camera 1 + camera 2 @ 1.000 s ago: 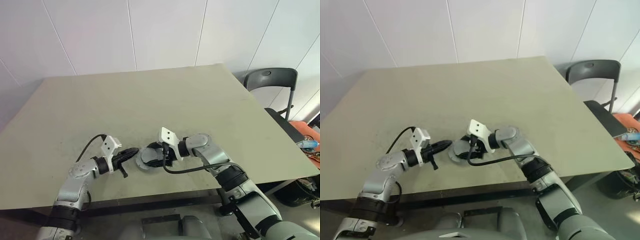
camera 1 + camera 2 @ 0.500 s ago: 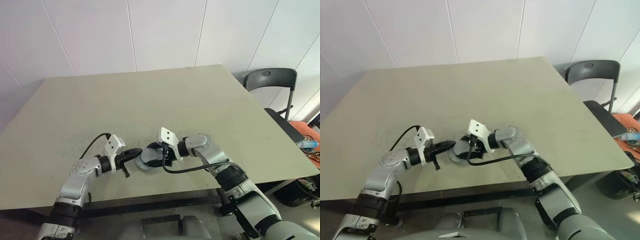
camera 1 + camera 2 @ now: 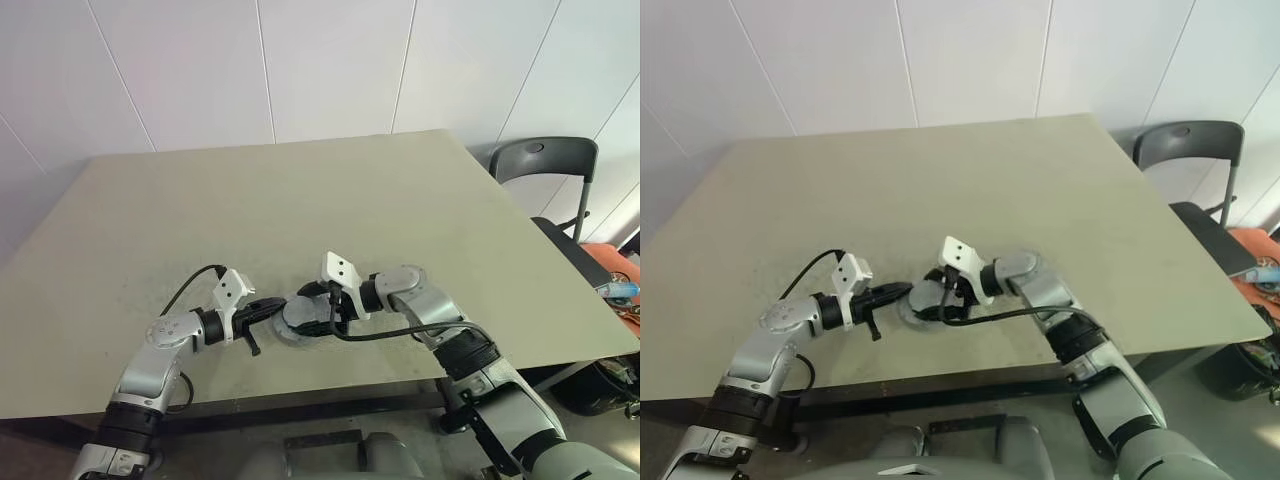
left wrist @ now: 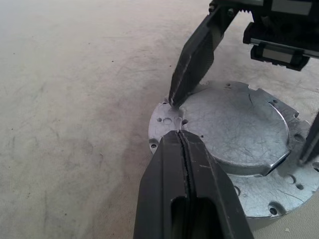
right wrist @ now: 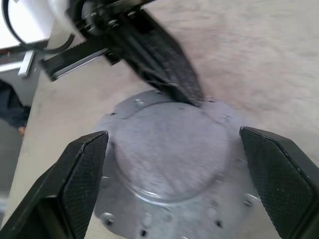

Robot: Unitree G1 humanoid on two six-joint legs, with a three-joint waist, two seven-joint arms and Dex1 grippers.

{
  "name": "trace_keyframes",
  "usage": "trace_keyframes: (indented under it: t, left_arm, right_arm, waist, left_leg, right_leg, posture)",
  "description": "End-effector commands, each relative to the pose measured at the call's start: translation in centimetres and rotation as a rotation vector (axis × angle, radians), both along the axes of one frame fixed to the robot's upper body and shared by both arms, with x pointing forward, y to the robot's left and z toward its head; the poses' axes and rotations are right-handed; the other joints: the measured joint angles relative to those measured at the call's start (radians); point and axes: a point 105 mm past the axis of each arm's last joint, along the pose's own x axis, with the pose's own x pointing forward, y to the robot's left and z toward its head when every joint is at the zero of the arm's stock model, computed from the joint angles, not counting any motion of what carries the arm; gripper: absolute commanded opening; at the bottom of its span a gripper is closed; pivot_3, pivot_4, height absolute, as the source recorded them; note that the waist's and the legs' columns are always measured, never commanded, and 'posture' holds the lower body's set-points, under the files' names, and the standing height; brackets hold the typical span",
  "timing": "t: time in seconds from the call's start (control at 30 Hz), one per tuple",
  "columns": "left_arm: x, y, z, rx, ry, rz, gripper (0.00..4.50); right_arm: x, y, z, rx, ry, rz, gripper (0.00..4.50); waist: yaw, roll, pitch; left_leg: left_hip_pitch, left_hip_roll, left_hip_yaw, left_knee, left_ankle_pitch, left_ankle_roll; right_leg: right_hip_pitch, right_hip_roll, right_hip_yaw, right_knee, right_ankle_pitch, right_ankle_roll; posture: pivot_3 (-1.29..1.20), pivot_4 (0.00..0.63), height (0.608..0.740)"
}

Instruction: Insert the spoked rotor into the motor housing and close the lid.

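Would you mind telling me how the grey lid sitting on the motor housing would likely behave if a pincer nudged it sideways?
The lid looks like rigid metal, so it probably won't flex. It lies flat and low on the motor housing, so tipping or rolling seems unlikely. Its smooth, scuffed top could let a fingertip slip; since it appears seated, a nudge might move both parts across the table.

No text, label, brand, number or sign can be read on anything in these views.
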Motion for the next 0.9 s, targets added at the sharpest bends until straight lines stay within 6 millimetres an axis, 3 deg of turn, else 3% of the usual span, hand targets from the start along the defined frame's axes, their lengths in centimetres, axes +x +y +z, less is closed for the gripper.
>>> trace_keyframes:
  t: [0.03, 0.17, 0.23, 0.4, 0.5, 0.7, 0.9]
  left_arm:
    - [-0.4, 0.1, -1.2, 0.033, 0.048, -0.01, 0.0]
    - [-0.5, -0.1, -1.1, 0.016, 0.045, -0.032, 0.0]
    - [-0.5, -0.1, -0.9, 0.009, 0.043, -0.039, 0.0]
    - [-0.5, 0.1, -0.8, 0.008, 0.039, -0.046, 0.0]
    - [-0.4, 0.2, -0.8, 0.015, 0.032, -0.047, 0.0]
    - [-0.3, 0.4, -0.6, 0.018, 0.029, -0.053, 0.0]
    - [-0.2, 0.4, -0.5, 0.023, 0.026, -0.054, 0.0]
  right_arm:
    - [1.9, -0.9, 3.9, 0.145, 0.028, -0.11, 4.47]
    - [4.1, -2.6, 5.5, 0.241, 0.157, -0.356, 4.47]
    - [4.8, -4.2, 4.4, 0.121, 0.199, -0.514, 4.47]
    - [2.4, -5.2, 4.0, 0.14, 0.763, -0.513, 4.47]
    - [3.2, -6.1, 3.4, 0.19, 0.856, -0.606, 4.47]
    - [1.0, -6.4, 0.7, 0.192, 1.071, -0.608, 4.47]
    - [-0.1, -5.6, 0.0, 0.249, 1.163, -0.546, 4.47]
  waist:
    - [0.001, 0.0, 0.0]
    - [0.003, 0.0, 0.0]
    - [0.005, 0.0, 0.0]
    - [0.006, 0.001, 0.0]
    - [0.006, 0.001, 0.0]
    - [0.0, 0.001, 0.0]
    - [-0.003, 0.001, 0.0]
  left_leg:
    - [0.0, 0.0, 0.0, 0.0, 0.0, 0.0]
    - [-0.001, 0.0, 0.0, 0.0, 0.0, 0.0]
    - [-0.001, 0.0, 0.0, -0.001, 0.0, 0.0]
    - [-0.003, 0.0, 0.0, -0.002, 0.0, 0.0]
    - [-0.003, 0.0, 0.0, -0.002, 0.0, 0.0]
    - [-0.003, 0.0, 0.001, -0.003, 0.0, 0.0]
    - [-0.001, 0.0, 0.001, -0.002, 0.0, 0.0]
  right_leg:
    - [0.0, 0.0, 0.0, 0.0, 0.0, 0.0]
    - [0.0, 0.0, 0.0, -0.001, 0.0, 0.0]
    - [-0.001, 0.0, 0.0, -0.001, 0.0, 0.0]
    - [-0.003, 0.0, 0.0, -0.003, 0.001, -0.001]
    - [-0.003, 0.0, 0.0, -0.003, 0.001, -0.001]
    - [-0.002, 0.0, 0.0, -0.004, 0.0, 0.0]
    - [0.0, 0.0, 0.0, -0.003, 0.0, 0.0]
  posture:
    - [0.0, 0.0, 0.74]
    - [0.0, 0.0, 0.74]
    - [0.0, 0.0, 0.74]
    - [0.0, 0.0, 0.74]
    - [0.0, 0.0, 0.74]
    - [0.0, 0.0, 0.74]
    - [0.0, 0.0, 0.74]
